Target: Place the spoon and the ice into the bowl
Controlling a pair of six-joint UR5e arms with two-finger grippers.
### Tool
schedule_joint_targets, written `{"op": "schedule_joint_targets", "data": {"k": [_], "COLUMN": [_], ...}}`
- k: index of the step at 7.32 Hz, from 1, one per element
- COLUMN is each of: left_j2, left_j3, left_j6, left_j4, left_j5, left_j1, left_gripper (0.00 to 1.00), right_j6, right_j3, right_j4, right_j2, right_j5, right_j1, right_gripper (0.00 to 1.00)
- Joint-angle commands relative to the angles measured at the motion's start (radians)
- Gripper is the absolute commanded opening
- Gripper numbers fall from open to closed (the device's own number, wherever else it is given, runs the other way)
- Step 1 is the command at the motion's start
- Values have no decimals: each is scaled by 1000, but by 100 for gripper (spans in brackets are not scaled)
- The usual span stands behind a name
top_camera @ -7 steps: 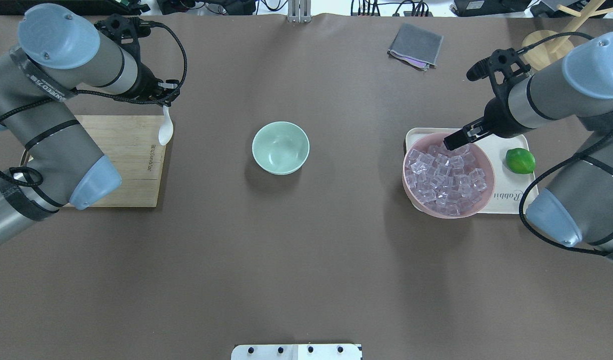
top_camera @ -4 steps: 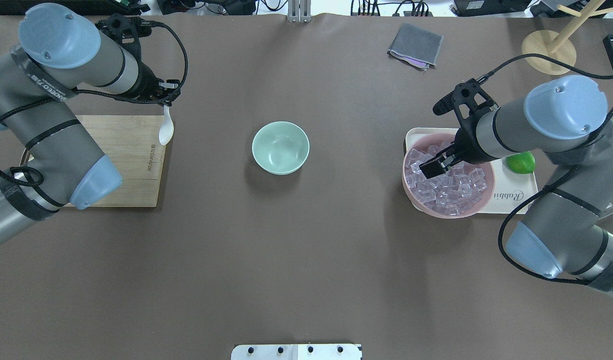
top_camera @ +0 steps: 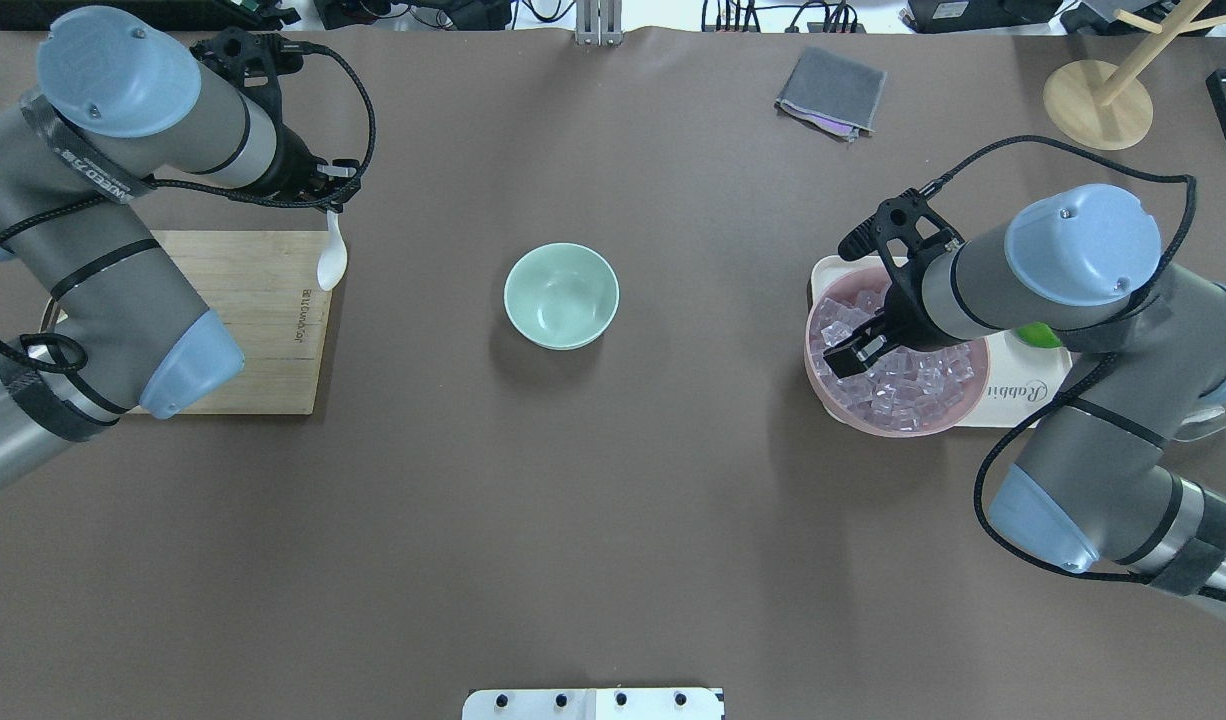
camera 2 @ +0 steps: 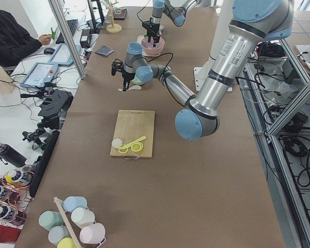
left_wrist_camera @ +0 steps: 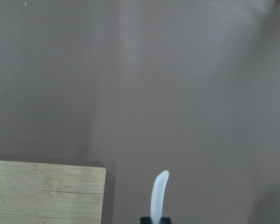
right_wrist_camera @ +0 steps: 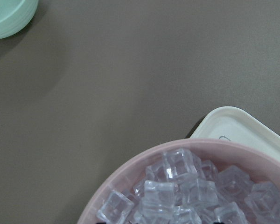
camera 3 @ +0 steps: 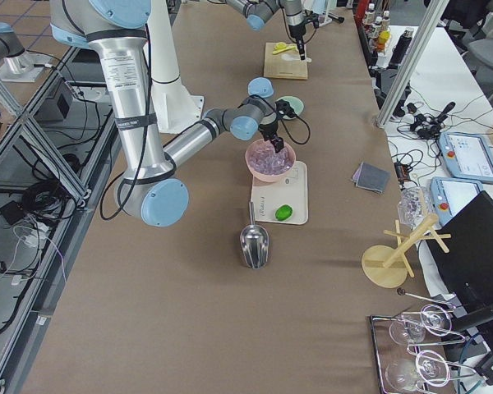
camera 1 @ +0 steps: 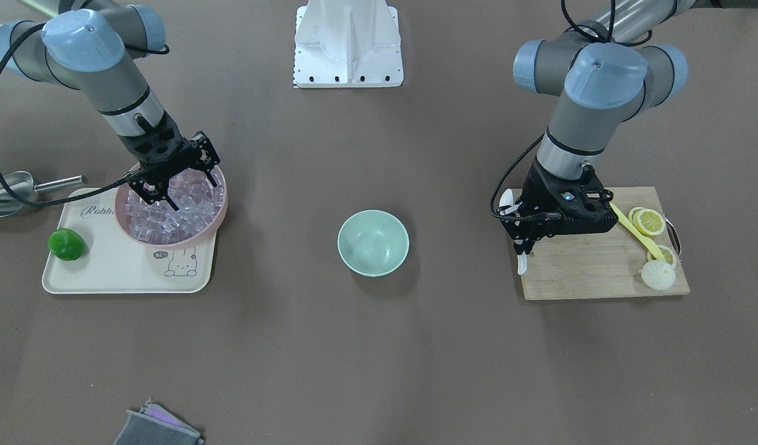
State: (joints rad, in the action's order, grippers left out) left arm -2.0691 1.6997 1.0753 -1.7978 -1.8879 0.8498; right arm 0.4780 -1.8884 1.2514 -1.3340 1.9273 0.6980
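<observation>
The mint-green bowl (top_camera: pixel 561 295) stands empty at the table's middle, also in the front view (camera 1: pixel 373 241). My left gripper (top_camera: pixel 331 208) is shut on the white spoon (top_camera: pixel 331 262) and holds it by the handle, scoop hanging over the cutting board's corner. The spoon also shows in the left wrist view (left_wrist_camera: pixel 158 196). The ice (top_camera: pixel 898 385) is heaped in a pink bowl (top_camera: pixel 966 405). My right gripper (top_camera: pixel 853 355) is open, with its fingers just above the cubes at the bowl's left side. The right wrist view shows the ice (right_wrist_camera: pixel 177 186) just below.
The pink bowl sits on a cream tray (camera 1: pixel 107 272) with a lime (camera 1: pixel 65 243). A metal scoop (camera 1: pixel 5 191) lies beside the tray. The cutting board (camera 1: pixel 589 272) carries lemon slices and a yellow utensil (camera 1: pixel 632 232). A grey cloth (top_camera: pixel 831 90) lies at the far side.
My right arm has swung in and its gripper has moved from the pink bowl's far rim down over the ice on the bowl's left side. The left arm and spoon have not moved.
</observation>
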Motion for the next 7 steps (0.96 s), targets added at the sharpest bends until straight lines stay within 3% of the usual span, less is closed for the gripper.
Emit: {"op": "schedule_joint_targets", "data": {"k": [1, 3, 7], "left_j2": [0, 1, 1], "left_j3": [0, 0, 0], "left_j6": [0, 0, -2], "left_j4": [0, 0, 0], "left_j5": [0, 0, 0], "left_j1": [0, 0, 0], "left_gripper": [0, 0, 0], "right_j6": [5, 11, 19], "right_j3": [14, 14, 58], "right_j4": [0, 0, 0], "right_j2": [9, 10, 41], "right_j5": [-1, -1, -1], "right_j1": [-3, -8, -9], "right_gripper": [74, 56, 54]}}
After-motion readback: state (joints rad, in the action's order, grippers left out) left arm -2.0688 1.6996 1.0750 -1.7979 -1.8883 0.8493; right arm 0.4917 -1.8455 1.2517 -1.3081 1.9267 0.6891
